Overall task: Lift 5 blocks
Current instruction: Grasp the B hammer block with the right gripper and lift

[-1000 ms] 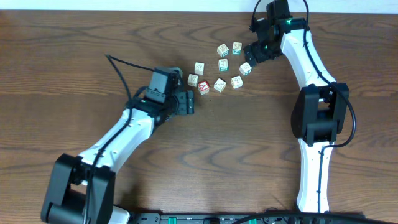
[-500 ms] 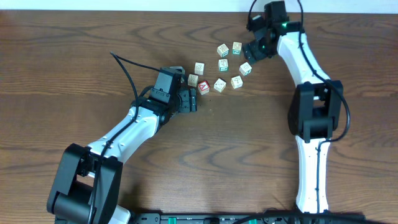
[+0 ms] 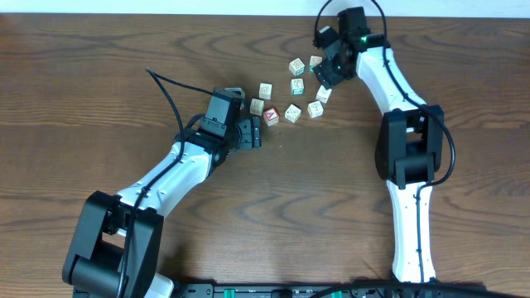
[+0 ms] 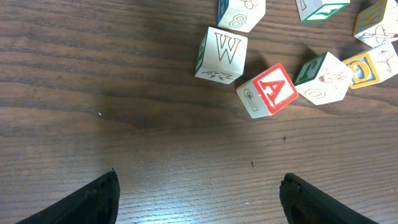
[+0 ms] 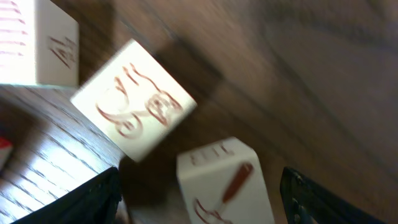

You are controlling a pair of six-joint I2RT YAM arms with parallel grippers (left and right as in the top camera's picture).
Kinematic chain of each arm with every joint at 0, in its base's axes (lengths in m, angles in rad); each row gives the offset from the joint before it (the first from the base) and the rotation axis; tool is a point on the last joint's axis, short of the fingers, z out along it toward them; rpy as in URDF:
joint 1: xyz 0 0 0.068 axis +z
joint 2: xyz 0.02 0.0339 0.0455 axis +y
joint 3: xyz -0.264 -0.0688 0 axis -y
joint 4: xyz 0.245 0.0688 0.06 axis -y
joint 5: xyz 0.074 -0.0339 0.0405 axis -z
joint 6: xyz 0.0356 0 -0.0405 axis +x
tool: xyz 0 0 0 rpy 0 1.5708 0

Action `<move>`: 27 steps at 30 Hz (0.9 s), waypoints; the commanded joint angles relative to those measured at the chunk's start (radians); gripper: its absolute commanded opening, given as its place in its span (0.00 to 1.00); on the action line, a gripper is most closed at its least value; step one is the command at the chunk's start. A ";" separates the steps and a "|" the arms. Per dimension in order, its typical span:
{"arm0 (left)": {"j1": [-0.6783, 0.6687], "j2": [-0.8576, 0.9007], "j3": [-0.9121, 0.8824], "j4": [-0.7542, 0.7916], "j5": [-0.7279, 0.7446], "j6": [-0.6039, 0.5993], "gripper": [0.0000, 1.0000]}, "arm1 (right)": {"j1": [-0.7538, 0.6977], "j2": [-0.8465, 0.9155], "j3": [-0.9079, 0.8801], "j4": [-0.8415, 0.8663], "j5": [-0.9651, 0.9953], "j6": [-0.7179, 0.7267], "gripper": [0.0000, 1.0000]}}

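The left arm (image 3: 166, 178) runs from the near left of the table (image 3: 83, 74) slantwise toward the middle with its forearm low. Its left pincer (image 3: 253, 133) points at the cluster of blocks (image 3: 292, 112), fingers spread wide with nothing between them.

Straight ahead of that pincer, well clear of the fingertips, sits the W block (image 4: 221, 55). It is a cube with no long side, and its "W" face is up and reads nearly upright from the wrist. Just beside it, toward the finger at the right of the wrist view, the red A cube (image 4: 268, 90) sits cornerwise with its white "A" tilted. Farther ahead, at the top edge of the view, the 8 block (image 4: 244, 11) shows an "8".

The right arm (image 3: 411, 157) rises from the near right, folds at the elbow and leans over the far right end of the cluster. The right pincer (image 3: 325, 73) is turned down, its fingers apart and holding nothing. The red-stroke block (image 5: 227, 180) lies between the fingers, nearer the one at the right of the wrist view, its stroke slanting across the top face. Just beyond it, toward the other finger, the drawing block (image 5: 134, 106) sits cornerwise. That view is blurred, so the print cannot be read.
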 commanded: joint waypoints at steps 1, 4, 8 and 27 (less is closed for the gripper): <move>0.002 0.000 0.029 0.000 -0.013 -0.010 0.83 | 0.022 0.020 0.013 0.018 -0.007 -0.040 0.77; 0.002 0.000 0.029 0.000 -0.014 -0.010 0.83 | 0.022 0.020 0.013 0.021 -0.006 -0.040 0.67; 0.002 0.000 0.029 0.000 -0.013 -0.010 0.83 | 0.016 0.020 0.013 0.014 0.002 -0.036 0.53; -0.002 0.000 0.030 0.001 -0.011 0.046 0.83 | -0.016 -0.099 0.013 -0.067 0.050 0.218 0.04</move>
